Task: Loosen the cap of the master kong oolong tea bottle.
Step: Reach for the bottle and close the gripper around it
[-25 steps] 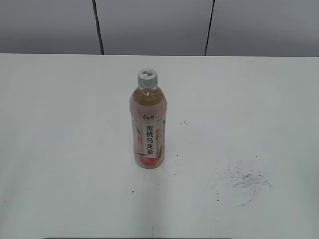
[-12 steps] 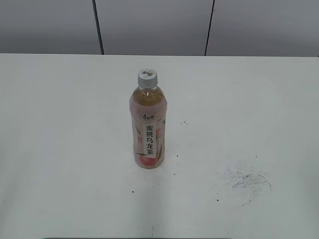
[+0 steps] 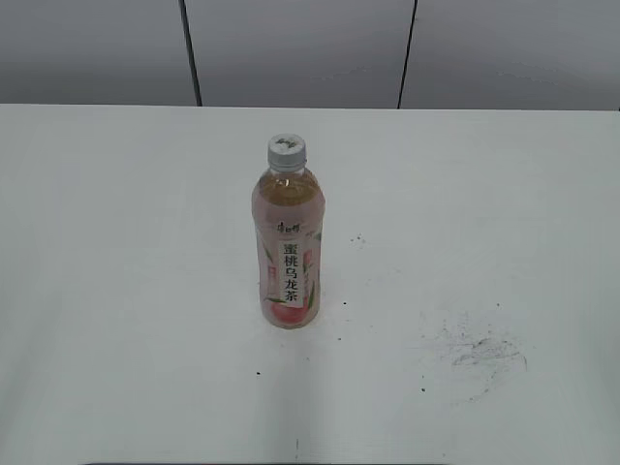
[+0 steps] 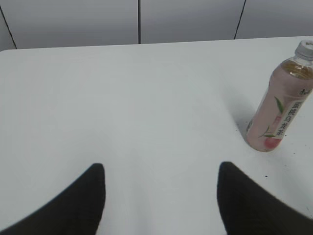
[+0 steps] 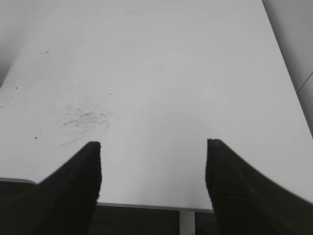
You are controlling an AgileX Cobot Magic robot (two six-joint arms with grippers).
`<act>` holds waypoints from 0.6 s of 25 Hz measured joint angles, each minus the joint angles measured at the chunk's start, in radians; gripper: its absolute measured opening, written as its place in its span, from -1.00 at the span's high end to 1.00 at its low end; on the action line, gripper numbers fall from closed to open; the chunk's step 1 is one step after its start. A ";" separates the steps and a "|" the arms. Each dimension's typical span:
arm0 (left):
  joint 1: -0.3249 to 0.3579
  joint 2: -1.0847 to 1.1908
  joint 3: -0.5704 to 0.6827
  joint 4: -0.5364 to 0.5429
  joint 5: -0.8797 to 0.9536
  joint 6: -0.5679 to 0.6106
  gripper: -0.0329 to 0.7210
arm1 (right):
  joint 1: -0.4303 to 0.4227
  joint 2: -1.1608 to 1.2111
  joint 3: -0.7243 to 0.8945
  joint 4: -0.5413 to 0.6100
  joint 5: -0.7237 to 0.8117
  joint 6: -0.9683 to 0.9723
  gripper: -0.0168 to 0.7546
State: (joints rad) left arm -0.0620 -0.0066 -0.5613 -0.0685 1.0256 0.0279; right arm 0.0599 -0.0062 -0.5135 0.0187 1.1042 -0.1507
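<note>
The master kong oolong tea bottle (image 3: 288, 254) stands upright in the middle of the white table, pink-white label with vertical Chinese writing facing me. Its silvery-grey ribbed cap (image 3: 287, 149) sits on the neck. In the left wrist view the bottle (image 4: 279, 114) stands at the far right, with the cap (image 4: 305, 49) at the frame edge. My left gripper (image 4: 161, 169) is open and empty, well to the left of the bottle. My right gripper (image 5: 153, 147) is open and empty above the table's near edge; the bottle is out of that view. Neither gripper shows in the exterior view.
The white table (image 3: 116, 242) has grey scuff marks (image 3: 480, 351) to the right of the bottle, also in the right wrist view (image 5: 83, 118). Grey wall panels (image 3: 291, 48) stand behind the table's far edge. The table's near edge (image 5: 146, 205) lies under my right gripper.
</note>
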 joint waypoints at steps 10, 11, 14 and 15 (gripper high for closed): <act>0.000 0.011 -0.005 -0.001 -0.019 0.000 -0.25 | 0.000 0.000 0.000 0.000 0.000 0.000 -0.35; 0.000 0.021 -0.014 -0.004 -0.054 0.000 -0.25 | 0.000 0.000 0.000 0.000 0.000 0.000 -0.35; 0.000 0.064 -0.021 -0.009 -0.241 0.000 -0.25 | 0.000 0.000 0.000 0.000 -0.001 0.000 -0.35; 0.000 0.080 -0.021 -0.009 -0.287 0.000 -0.25 | 0.000 0.000 0.000 0.000 -0.001 0.000 -0.35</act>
State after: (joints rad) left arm -0.0620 0.0731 -0.5818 -0.0775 0.7383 0.0279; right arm 0.0599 -0.0062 -0.5135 0.0187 1.1033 -0.1507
